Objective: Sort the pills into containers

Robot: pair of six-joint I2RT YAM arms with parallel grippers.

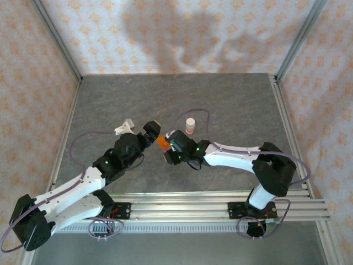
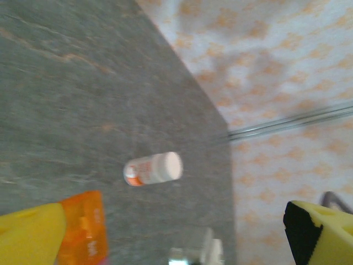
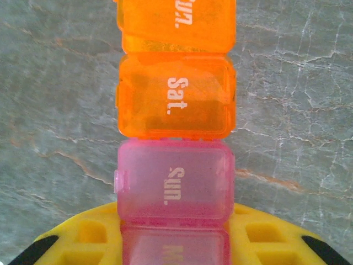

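The translucent plastic containers [image 3: 175, 110], a strip of joined square cells, orange then pink, sit over the grey veined surface [image 3: 55, 110], the pink end clamped in the yellow right fingers [image 3: 259, 237]. The left fingers [image 2: 27, 234] stand wide apart.

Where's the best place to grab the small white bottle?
Probably across the round body of the white bottle, below its cap, coming in level from the left: it stands upright and alone, and the open left gripper faces it.
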